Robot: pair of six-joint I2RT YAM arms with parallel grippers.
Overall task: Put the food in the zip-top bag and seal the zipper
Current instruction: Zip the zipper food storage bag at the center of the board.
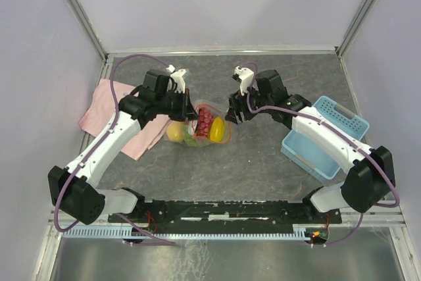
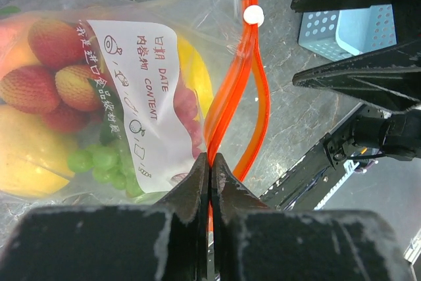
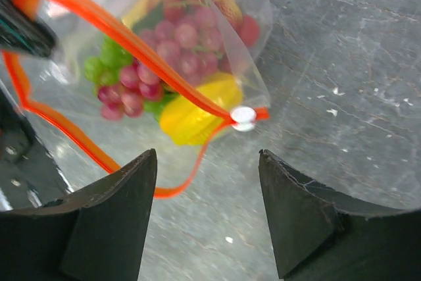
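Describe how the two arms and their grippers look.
The left arm and right arm have white link shells, black joints and black bases. A thin purple cable loops along each. The left gripper and right gripper have black, wedge-shaped fingers with scuffed, whitish edges.

The clear zip-top bag (image 1: 202, 129) hangs crinkled over the counter (image 1: 286, 74) between the two tools. It holds red grapes (image 3: 177, 51), green grapes (image 2: 105, 162), a yellow fruit (image 3: 194, 115) and reddish strawberry-like pieces (image 2: 39, 64). Its white label (image 2: 141, 110) faces the left tool (image 2: 210, 170), which pinches one end of the orange-red zipper (image 2: 231, 93). The zipper's two strips gape apart up to the white slider (image 3: 243, 118), just ahead of the spread right tool (image 3: 207, 162).
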